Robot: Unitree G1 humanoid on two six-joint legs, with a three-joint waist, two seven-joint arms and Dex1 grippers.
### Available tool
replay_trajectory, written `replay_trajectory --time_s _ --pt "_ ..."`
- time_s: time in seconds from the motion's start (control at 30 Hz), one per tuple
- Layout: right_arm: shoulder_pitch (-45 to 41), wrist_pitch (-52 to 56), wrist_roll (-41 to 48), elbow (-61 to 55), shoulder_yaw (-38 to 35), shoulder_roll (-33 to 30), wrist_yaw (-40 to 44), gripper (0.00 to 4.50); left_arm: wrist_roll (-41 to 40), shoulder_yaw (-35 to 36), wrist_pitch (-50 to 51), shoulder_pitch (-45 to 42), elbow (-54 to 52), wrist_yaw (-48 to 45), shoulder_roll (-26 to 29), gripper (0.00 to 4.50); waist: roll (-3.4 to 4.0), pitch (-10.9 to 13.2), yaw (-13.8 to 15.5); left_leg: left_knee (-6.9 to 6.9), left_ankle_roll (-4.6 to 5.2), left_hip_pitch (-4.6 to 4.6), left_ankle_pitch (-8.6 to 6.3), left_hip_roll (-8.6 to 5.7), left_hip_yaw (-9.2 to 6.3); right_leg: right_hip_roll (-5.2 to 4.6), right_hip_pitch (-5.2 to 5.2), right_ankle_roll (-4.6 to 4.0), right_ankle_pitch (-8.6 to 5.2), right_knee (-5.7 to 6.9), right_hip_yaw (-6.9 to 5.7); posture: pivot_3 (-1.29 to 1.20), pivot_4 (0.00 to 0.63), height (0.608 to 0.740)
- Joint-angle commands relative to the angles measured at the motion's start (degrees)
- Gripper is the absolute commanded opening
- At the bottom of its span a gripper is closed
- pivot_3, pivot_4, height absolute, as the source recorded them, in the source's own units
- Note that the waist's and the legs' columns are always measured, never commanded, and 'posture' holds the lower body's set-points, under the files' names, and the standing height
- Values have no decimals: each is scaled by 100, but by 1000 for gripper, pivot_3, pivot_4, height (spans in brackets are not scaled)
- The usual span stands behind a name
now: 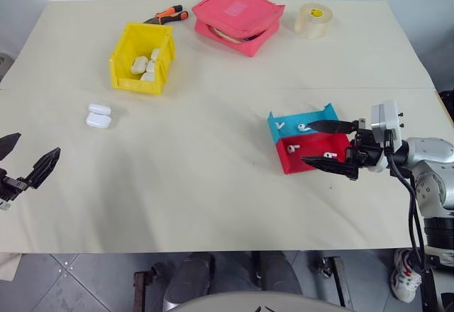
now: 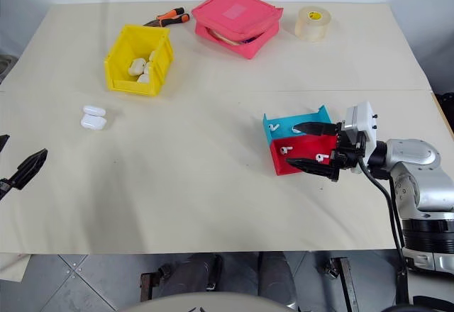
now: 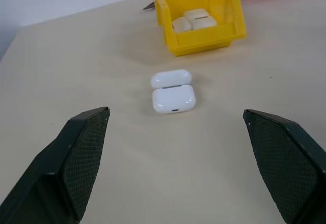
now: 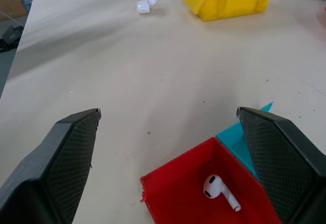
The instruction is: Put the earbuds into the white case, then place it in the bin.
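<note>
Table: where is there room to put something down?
Bare room lies mid-table, between the white case and the trays. It is crowded at the back, around the bin, pouch and tape.

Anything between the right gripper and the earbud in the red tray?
Nothing visible. The right gripper is open, its fingers straddling the red tray from the tray's right side. In the right wrist view the earbud lies alone on the tray floor between the fingers, with no object in front of it.
</note>
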Motion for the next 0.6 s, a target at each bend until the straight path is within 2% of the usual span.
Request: replay_trajectory --time_s 0.03,0.3,0.4,0.5,0.6 --pt "-78 -16 53 -112 -22 -34 16 4500 76 112 193 -89 -202 448 66 4474 0 0 0 0 0 0 0 0 0 0 0 0 0 0 0 0 150 740" --pt "-394 -67 17 148 152 44 160 4500 110 80 302 13 -717 768 -107 4474 0 0 -16 -1 0 0 0 0 0 0 0 0 0 0 0 0 150 740" --pt "-662 -131 -44 395 295 103 285 4500 -111 367 928 480 -1220 1021 -244 4474 2 1 -51 -8 0 1 0 2 3 1 -1 0 0 1 3 0 150 740" --pt "-943 -211 -126 692 420 155 433 4500 -662 774 1449 1069 -1691 905 -455 4474 4 3 -91 -17 0 2 0 4 6 1 -4 0 0 1 5 0 150 740" --pt "-1204 -303 -223 1007 532 187 613 4500 -735 1111 1473 1620 -2021 947 -738 4474 5 4 -90 -19 0 2 0 5 6 1 -4 0 0 -8 4 0 150 740"
